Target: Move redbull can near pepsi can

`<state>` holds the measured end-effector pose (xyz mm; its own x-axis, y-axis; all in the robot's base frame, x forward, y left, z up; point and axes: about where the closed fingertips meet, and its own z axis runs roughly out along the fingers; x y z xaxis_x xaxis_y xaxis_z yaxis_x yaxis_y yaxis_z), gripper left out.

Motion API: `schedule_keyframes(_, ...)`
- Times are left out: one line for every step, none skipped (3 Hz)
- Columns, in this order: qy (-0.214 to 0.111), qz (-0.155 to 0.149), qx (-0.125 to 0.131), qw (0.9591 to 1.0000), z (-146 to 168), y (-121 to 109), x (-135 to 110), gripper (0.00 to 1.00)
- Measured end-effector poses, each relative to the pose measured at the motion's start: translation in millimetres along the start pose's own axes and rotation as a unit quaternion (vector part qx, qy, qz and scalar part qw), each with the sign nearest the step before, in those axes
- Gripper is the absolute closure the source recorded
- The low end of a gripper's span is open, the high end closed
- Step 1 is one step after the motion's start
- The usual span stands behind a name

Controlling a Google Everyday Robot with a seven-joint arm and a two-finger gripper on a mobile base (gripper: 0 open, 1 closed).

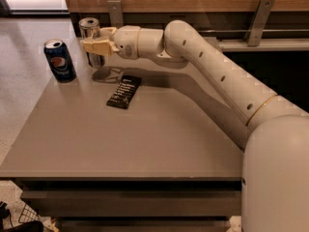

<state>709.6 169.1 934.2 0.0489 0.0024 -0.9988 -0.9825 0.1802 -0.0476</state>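
Observation:
The redbull can (pixel 90 30), slim and silver, is held upright in my gripper (pixel 96 46) at the table's far left, just above or at the surface. My gripper's cream fingers (pixel 99 46) are shut around the can's middle. The pepsi can (pixel 60 60), wider and dark blue with a round logo, stands upright on the table a short way to the left of the redbull can. My white arm reaches in from the lower right across the table.
A black snack bar (pixel 124 92) lies flat on the grey table (pixel 135 139), just right of and nearer than the cans. A wooden wall with metal brackets (pixel 115 12) runs behind the table. The table's left edge is close to the pepsi can.

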Motion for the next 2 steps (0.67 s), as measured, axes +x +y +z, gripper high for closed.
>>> schedule_keyframes(-0.001, -0.005, 0.006, 1.0000, 27.8, -1.2, 28.2, 1.00)
schedule_keyframes(0.026, -0.028, 0.022, 0.9990, 25.0, -2.3, 45.8, 1.00)
